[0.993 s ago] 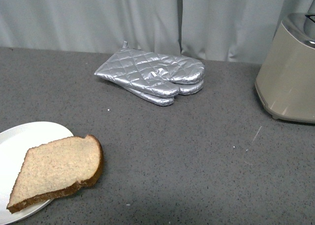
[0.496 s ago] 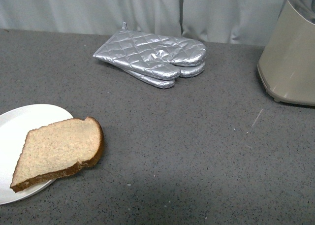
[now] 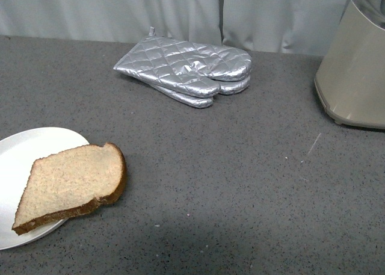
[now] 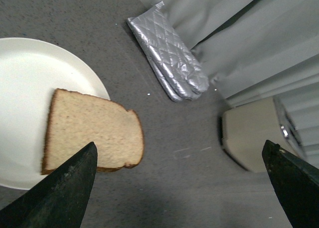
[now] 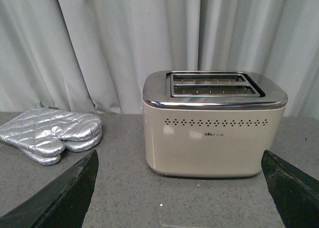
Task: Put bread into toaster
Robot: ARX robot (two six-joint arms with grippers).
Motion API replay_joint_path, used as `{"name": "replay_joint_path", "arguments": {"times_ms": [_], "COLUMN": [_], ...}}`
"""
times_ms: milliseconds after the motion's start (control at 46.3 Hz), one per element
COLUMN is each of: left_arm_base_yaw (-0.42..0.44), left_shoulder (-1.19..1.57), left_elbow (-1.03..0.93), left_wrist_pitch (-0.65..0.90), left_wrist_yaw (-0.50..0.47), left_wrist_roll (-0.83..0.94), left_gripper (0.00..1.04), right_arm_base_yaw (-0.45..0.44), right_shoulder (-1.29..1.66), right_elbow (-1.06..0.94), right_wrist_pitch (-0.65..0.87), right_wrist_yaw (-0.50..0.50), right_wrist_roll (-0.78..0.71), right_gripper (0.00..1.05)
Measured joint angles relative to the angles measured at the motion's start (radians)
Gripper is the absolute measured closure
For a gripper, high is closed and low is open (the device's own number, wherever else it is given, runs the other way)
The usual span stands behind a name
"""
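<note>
Bread (image 3: 72, 188) flat, overhanging plate (image 3: 24, 148), well apart from toaster (image 3: 355, 70); rounded end points toward it. Left gripper (image 4: 179, 145) spread wide, empty, just short of the bread, so the nearer arm. Right gripper (image 5: 179, 153) equally wide, empty, facing toaster.

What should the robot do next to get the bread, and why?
Probably move the left gripper to the bread. The gripper is wide open and holds nothing. The slice lies untouched, partly on the plate with its rounded end past the rim, and the toaster slots look empty.
</note>
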Motion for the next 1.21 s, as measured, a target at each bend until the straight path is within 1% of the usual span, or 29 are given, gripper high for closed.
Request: {"name": "replay_joint_path", "arguments": {"times_ms": [22,43,108,173,237,345,475,647,799,885,1014,1209], "left_arm_base_yaw": [-0.002,-0.002,0.011,0.04,0.086,0.147,0.259,0.34,0.388,0.407,0.431,0.438], "left_shoulder": [0.058,0.088,0.269,0.46,0.699,0.977,1.332,1.543,1.631,1.657,1.69,1.707], "left_elbow": [0.01,0.014,0.046,0.091,0.169,0.283,0.462,0.62,0.71,0.728,0.746,0.743], "left_wrist_pitch": [0.057,0.087,0.259,0.415,0.565,0.649,0.598,0.481,0.399,0.37,0.332,0.283], "left_wrist_yaw": [0.009,0.013,0.041,0.076,0.133,0.165,0.179,0.184,0.159,0.153,0.116,0.119], "left_wrist_roll": [-0.04,-0.053,-0.077,-0.071,-0.025,0.093,0.299,0.536,0.707,0.772,0.879,0.967], "left_gripper": [0.07,0.07,0.07,0.07,0.07,0.07,0.07,0.07,0.07,0.07,0.07,0.07], "right_arm_base_yaw": [0.0,0.0,0.0,0.0,0.0,0.0,0.0,0.0,0.0,0.0,0.0,0.0], "right_shoulder": [0.0,0.0,0.0,0.0,0.0,0.0,0.0,0.0,0.0,0.0,0.0,0.0], "right_elbow": [0.0,0.0,0.0,0.0,0.0,0.0,0.0,0.0,0.0,0.0,0.0,0.0], "right_wrist_pitch": [0.0,0.0,0.0,0.0,0.0,0.0,0.0,0.0,0.0,0.0,0.0,0.0], "right_wrist_yaw": [0.0,0.0,-0.001,-0.001,0.0,0.0,0.0,0.0,0.0,0.0,-0.001,-0.001], "right_wrist_roll": [0.0,0.0,0.0,0.0,0.0,0.0,0.0,0.0,0.0,0.0,0.0,0.0], "right_gripper": [0.09,0.09,0.09,0.09,0.09,0.09,0.09,0.09,0.09,0.09,0.09,0.09]}}
